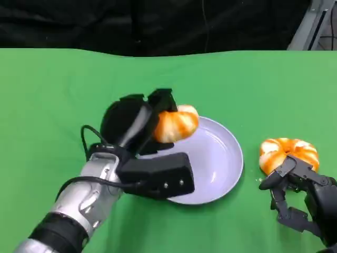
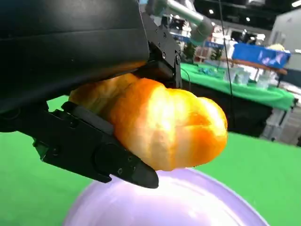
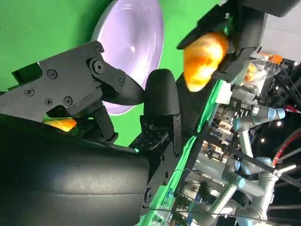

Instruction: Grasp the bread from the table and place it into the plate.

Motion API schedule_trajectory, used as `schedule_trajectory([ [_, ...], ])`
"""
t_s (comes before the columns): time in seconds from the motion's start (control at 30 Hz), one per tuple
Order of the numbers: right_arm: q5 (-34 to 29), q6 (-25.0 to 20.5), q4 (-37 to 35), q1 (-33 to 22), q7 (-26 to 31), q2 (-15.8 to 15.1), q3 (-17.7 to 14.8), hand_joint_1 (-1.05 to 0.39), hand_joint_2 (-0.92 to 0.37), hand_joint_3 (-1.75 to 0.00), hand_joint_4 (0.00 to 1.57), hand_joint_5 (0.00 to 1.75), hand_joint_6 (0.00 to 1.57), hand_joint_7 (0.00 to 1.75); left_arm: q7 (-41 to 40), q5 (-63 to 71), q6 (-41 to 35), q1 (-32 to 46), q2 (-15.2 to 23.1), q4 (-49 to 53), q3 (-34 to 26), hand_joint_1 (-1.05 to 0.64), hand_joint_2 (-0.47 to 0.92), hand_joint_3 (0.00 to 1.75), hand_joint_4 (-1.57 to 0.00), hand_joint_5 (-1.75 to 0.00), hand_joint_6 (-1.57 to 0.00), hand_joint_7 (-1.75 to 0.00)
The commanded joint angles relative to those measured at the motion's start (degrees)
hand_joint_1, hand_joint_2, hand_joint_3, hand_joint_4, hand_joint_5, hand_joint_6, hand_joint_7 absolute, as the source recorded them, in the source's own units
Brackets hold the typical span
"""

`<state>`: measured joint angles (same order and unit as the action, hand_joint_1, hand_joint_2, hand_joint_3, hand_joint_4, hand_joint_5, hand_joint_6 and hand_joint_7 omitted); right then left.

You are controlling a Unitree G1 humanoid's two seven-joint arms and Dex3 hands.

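My left hand [image 1: 138,120] grips an orange-and-white bread [image 1: 176,124] and holds it above the far left rim of the pale lavender plate [image 1: 221,168]. In the left wrist view the bread [image 2: 164,127] sits between black fingers [image 2: 94,150] with the plate [image 2: 188,202] just below it. A second bread [image 1: 288,153], ring-shaped, lies on the green table to the right of the plate. My right hand [image 1: 303,195] rests beside it at the near side, fingers apart, holding nothing. The right wrist view shows the plate [image 3: 134,42] and the held bread [image 3: 203,59].
The green cloth table [image 1: 52,105] stretches wide to the left and back, ending at a dark backdrop. My left forearm [image 1: 79,205] crosses the near left. Other green tables and robot arms stand in the background of the wrist views.
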<state>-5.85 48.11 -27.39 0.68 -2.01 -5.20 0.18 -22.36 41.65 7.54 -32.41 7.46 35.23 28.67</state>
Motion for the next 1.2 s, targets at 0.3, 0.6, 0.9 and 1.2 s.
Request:
schedule_trajectory([
  [0.3, 0.03, -1.61, 2.73, -1.24, 1.04, 0.16, -0.40, -0.14, -0.67, -0.94, 0.76, 1.75, 0.70, 1.53, -7.86, 1.68, 7.34, -5.25, -3.07, 16.32, 1.90, -0.02, 0.86, 0.17, -0.72, -1.75, -0.58, -1.74],
  [0.6, 0.19, -1.27, 2.30, -1.05, 0.80, 0.06, -0.44, -0.15, -0.67, -0.94, 0.76, 1.75, 0.70, 1.53, -11.00, 1.98, 10.36, -8.03, -4.77, 24.72, 2.75, -0.07, 0.88, 0.07, -0.71, -1.75, -0.72, -1.49],
  [0.9, -0.30, -1.49, 2.41, -1.03, 1.12, 0.03, -0.47, -0.16, -0.67, -0.94, 0.77, 1.75, 0.70, 1.53, -4.62, 1.02, 11.60, -9.08, -4.66, 25.98, 3.63, -0.09, 0.92, 0.12, -0.66, -1.32, -0.66, -1.20],
  [1.2, -0.11, -1.51, 2.26, -0.91, 0.98, -0.11, -0.38, -0.18, -0.68, -0.92, 0.77, 1.75, 0.70, 1.53, 7.46, 1.70, 8.04, -8.08, -1.96, 19.71, 5.33, -0.79, 0.92, 0.55, -0.40, 0.00, -0.56, -0.01],
])
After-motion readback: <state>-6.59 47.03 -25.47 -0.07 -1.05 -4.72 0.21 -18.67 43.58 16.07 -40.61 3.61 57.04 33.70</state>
